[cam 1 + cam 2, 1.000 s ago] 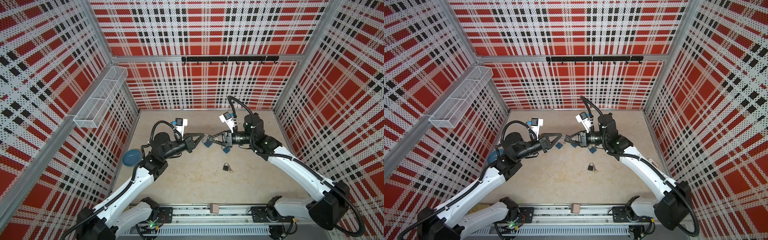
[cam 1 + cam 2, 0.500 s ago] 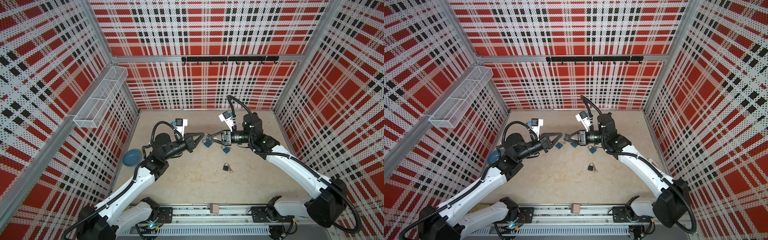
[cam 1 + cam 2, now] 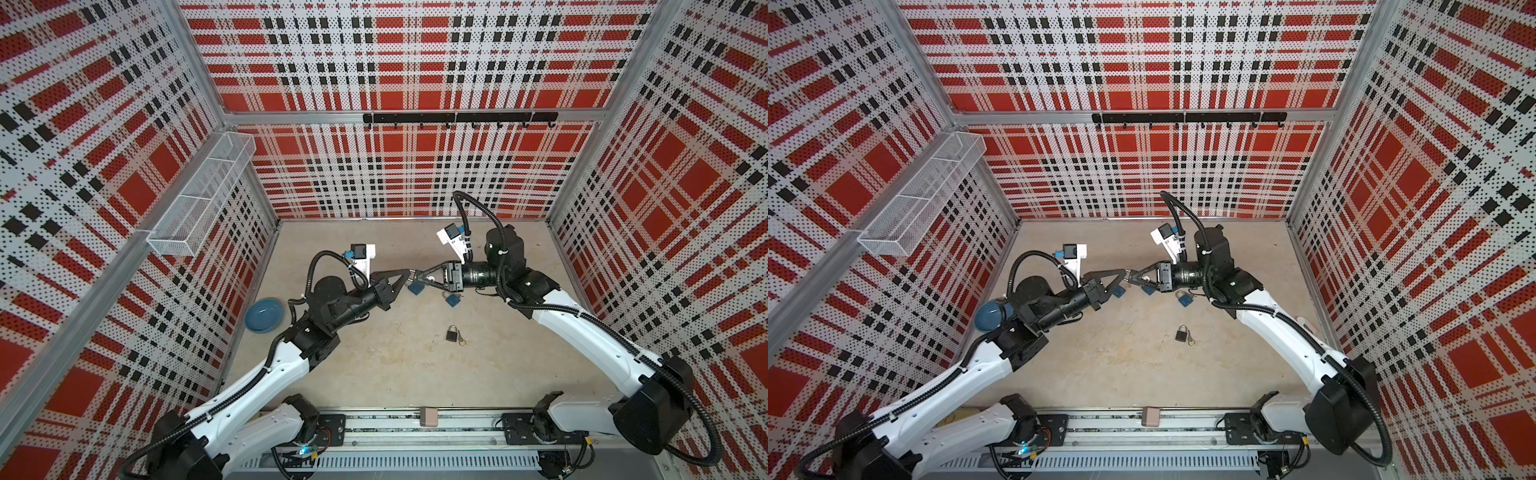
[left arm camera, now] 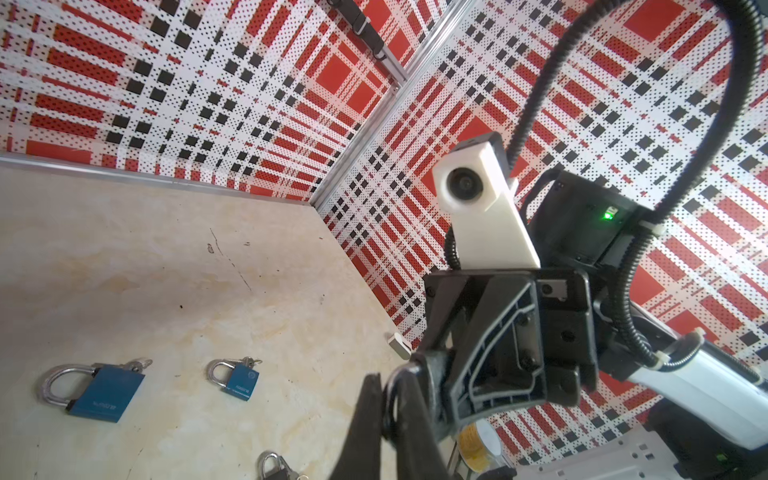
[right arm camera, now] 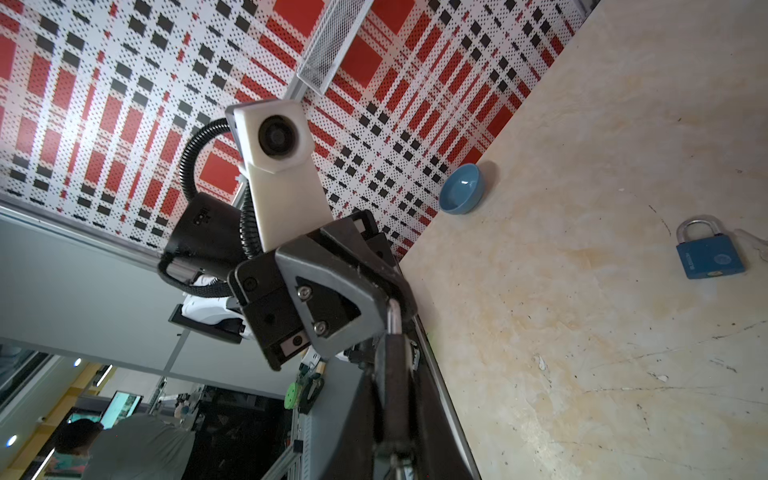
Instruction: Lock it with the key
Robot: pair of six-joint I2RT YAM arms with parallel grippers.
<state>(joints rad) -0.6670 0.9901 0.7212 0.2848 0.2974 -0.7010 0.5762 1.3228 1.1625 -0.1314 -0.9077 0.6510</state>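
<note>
We find the padlock raised above the table, between both grippers. The left gripper is clamped tight on its shackle; the right gripper grips its body. A blue padlock lies beneath
</note>
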